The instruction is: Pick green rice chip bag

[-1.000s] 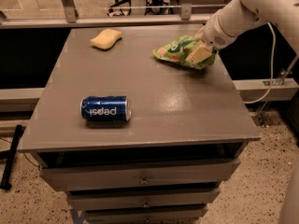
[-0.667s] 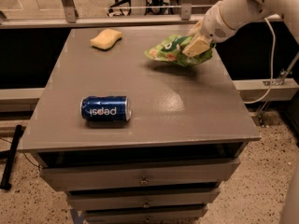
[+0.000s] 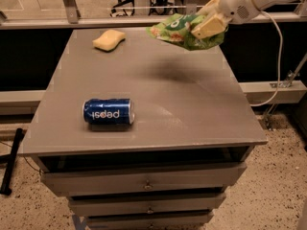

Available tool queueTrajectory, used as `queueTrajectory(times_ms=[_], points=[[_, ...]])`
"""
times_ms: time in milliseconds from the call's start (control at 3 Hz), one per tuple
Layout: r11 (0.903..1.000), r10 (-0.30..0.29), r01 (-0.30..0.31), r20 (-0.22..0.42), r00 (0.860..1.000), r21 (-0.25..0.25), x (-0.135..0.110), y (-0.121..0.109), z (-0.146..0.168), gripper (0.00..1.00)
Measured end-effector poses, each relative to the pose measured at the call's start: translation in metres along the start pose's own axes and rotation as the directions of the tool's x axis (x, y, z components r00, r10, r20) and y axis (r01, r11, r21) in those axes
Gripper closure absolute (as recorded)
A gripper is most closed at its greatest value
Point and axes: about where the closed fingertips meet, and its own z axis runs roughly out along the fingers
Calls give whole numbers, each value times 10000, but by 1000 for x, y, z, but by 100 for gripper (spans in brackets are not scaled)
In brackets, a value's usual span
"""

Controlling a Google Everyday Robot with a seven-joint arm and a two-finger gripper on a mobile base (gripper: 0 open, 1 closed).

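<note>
The green rice chip bag (image 3: 178, 28) is a light-green glossy bag with white lettering. It hangs in the air above the far right part of the grey table (image 3: 192, 109), clear of the surface, with its shadow on the tabletop below. My gripper (image 3: 207, 19) comes in from the upper right on a white arm and is shut on the bag's right side, with one cream fingertip (image 3: 208, 27) lying across the bag.
A blue Pepsi can (image 3: 108, 111) lies on its side at the front left of the table. A pale yellow sponge (image 3: 109, 39) sits at the far left. Drawers run below the front edge. A white cable hangs at the right.
The gripper has lifted the bag off the tabletop and carried it up and slightly left. The can and sponge have not moved.
</note>
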Motion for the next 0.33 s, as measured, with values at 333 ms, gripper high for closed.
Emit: queueTrajectory(times_ms=[333], points=[[10000, -10, 9, 130, 9999, 34, -5, -1, -3, 100]])
